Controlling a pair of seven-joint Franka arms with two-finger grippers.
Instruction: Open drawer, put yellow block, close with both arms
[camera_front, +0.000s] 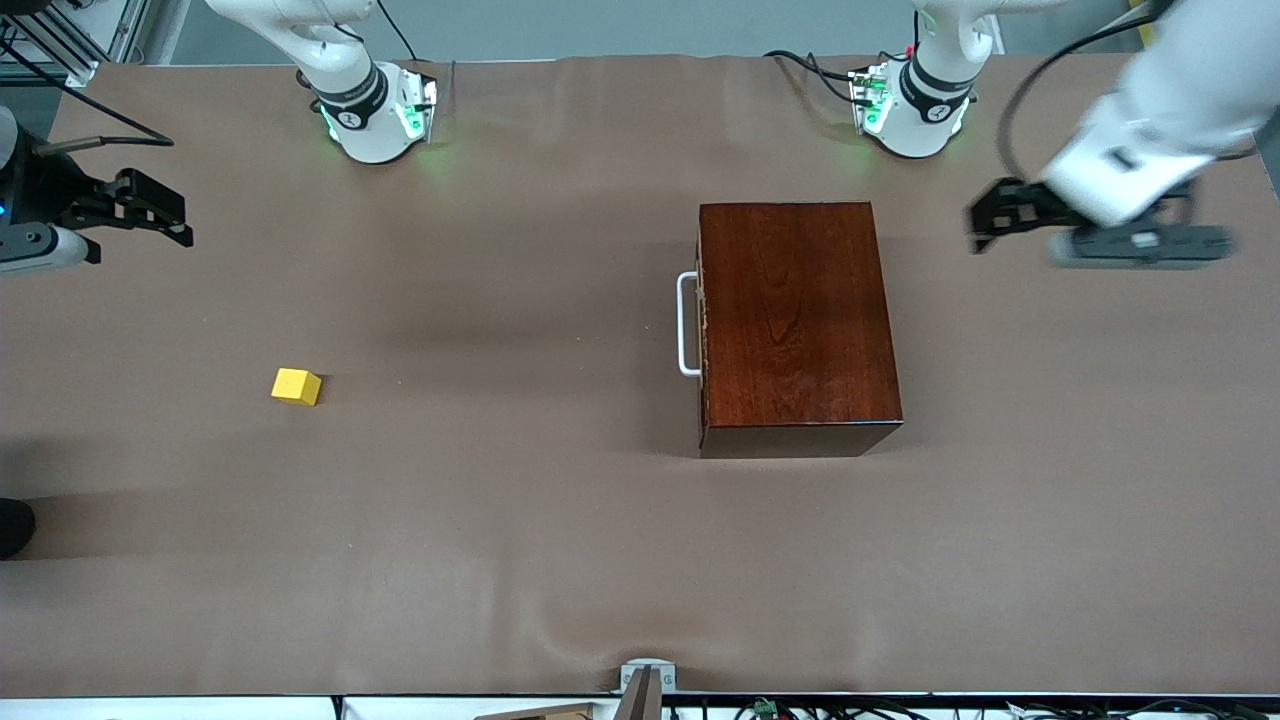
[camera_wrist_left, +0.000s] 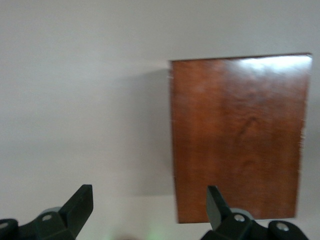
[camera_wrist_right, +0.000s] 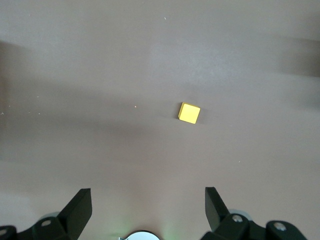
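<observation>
- Two hands are hanging over the table (camera_front: 560, 560), nothing gripped: left hand (camera_front: 985, 222) fingers spread, up over the table just beside the box at the left arm's end; right hand (camera_front: 160, 215) spread too, over the right arm's end.
- We're judging we're at step one: drawer (camera_front: 703, 310) sitting shut, white handle (camera_front: 686, 325) facing the yellow block (camera_front: 296, 386), well apart.
- Next we're needing one hand on the handle, pulling straight, w/ the other maybe bracing the box.
- No readable writing or brands.

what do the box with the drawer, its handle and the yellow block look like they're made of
The box looks like wood with a glossy reddish-brown varnish: grain lines and a bright glare show. Its white loop handle is smooth, either painted metal or plastic. The yellow block is matte and evenly coloured, maybe painted wood or plastic.
</observation>
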